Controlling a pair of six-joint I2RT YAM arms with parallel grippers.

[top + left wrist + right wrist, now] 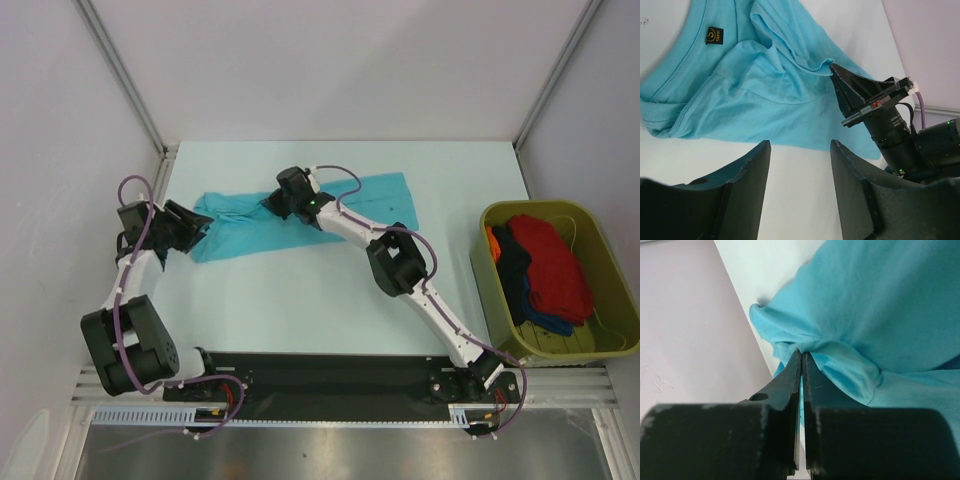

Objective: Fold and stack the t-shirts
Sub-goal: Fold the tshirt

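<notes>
A turquoise t-shirt [250, 232] lies partly bunched across the middle of the table. In the left wrist view its collar with a small dark label [714, 35] is at the upper left. My right gripper [272, 203] is shut on a pinched fold of the turquoise t-shirt [850, 315] near its middle; in the right wrist view the tips [801, 353] clamp the cloth. It also shows in the left wrist view [834, 68]. My left gripper [203, 226] is open and empty at the shirt's left end, well above the table [800, 142].
An olive-green tub [606, 250] stands at the right edge, holding red [548, 262], dark blue [512, 270] and orange [492, 241] shirts. White walls and metal frame posts enclose the table on three sides.
</notes>
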